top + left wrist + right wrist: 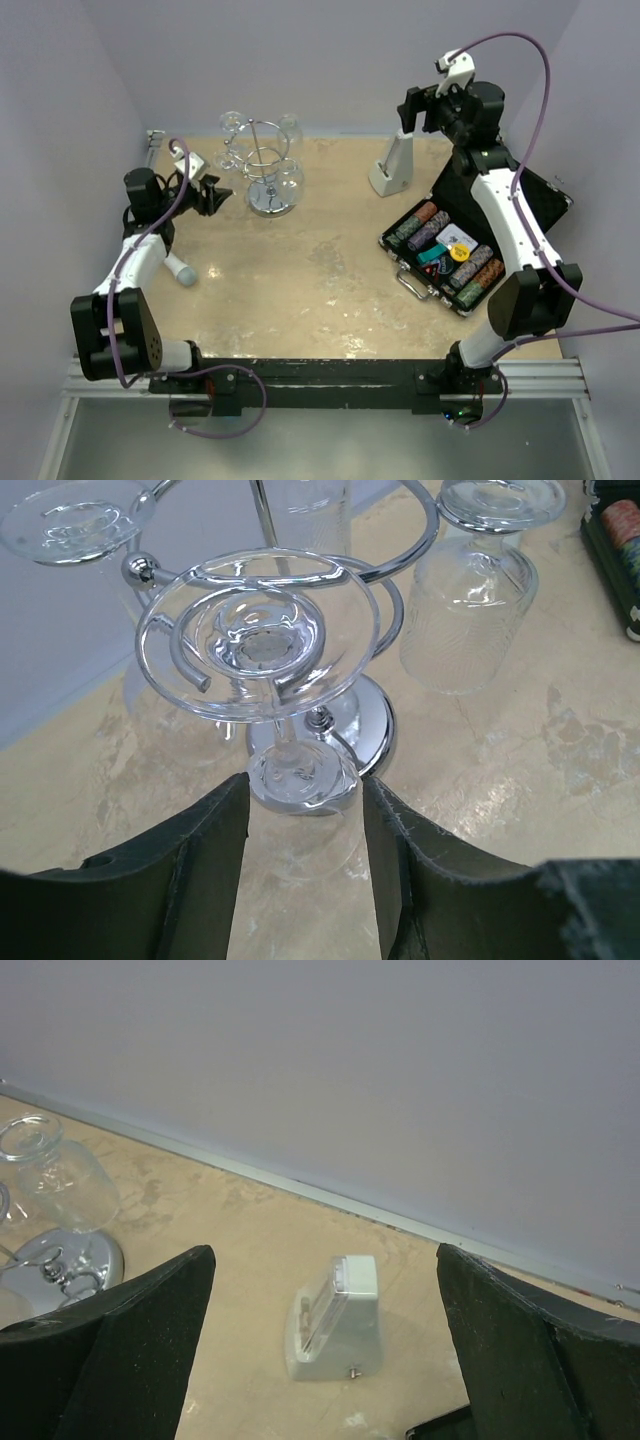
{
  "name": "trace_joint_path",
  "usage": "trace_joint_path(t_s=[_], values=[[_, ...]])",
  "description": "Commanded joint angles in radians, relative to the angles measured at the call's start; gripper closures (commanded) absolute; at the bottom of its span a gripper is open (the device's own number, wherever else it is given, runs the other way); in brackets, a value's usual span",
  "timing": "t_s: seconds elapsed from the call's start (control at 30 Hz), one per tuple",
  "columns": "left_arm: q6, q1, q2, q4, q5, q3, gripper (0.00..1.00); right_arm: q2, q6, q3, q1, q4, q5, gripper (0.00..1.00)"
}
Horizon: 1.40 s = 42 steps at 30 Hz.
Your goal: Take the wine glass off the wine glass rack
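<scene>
The chrome wine glass rack [268,172] stands at the back left on its round disc base [368,732], with several clear glasses hanging upside down from its curled arms. In the left wrist view the nearest wine glass [262,646] hangs by its foot on an arm, with its bowl [303,780] down by my left fingers [205,855]. My left gripper [305,800] is open and close to that bowl; I cannot tell whether it touches. It sits just left of the rack in the top view [214,194]. My right gripper [413,108] is open and empty, raised at the back right.
A grey wedge-shaped metronome [391,166] stands below the right gripper [325,1252]. An open case of poker chips [448,256] lies at the right. A small grey and blue object [183,271] lies by the left arm. Other hanging glasses [466,598] flank the rack.
</scene>
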Motion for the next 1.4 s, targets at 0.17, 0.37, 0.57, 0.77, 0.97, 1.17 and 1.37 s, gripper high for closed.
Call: trace_joint_path(t_s=[0.17,0.37,0.57,0.77,0.97,1.17,1.37], values=[[-0.075,-0.015,0.052,0.318,-0.030,-0.049,0.49,-0.055,-0.008,0.023,-0.002,-0.095,0.044,0.04],[-0.115,-0.020,0.097,0.398,-0.001,-0.043,0.50,-0.065,-0.037,0.017,-0.002,-0.135,0.062,0.04],[-0.083,-0.025,0.123,0.415,0.060,-0.037,0.51,-0.069,-0.046,0.003,-0.002,-0.139,0.070,0.04],[-0.091,-0.038,0.160,0.509,0.085,-0.048,0.50,-0.078,-0.074,0.003,-0.002,-0.205,0.087,0.04],[-0.119,-0.041,0.196,0.561,0.102,-0.040,0.55,-0.080,-0.078,-0.001,-0.002,-0.221,0.097,0.04],[-0.126,-0.043,0.222,0.573,0.107,-0.024,0.62,-0.068,-0.089,0.017,-0.002,-0.228,0.111,0.04],[-0.143,-0.043,0.236,0.601,0.113,-0.021,0.73,-0.060,-0.098,0.019,-0.002,-0.238,0.125,0.04]])
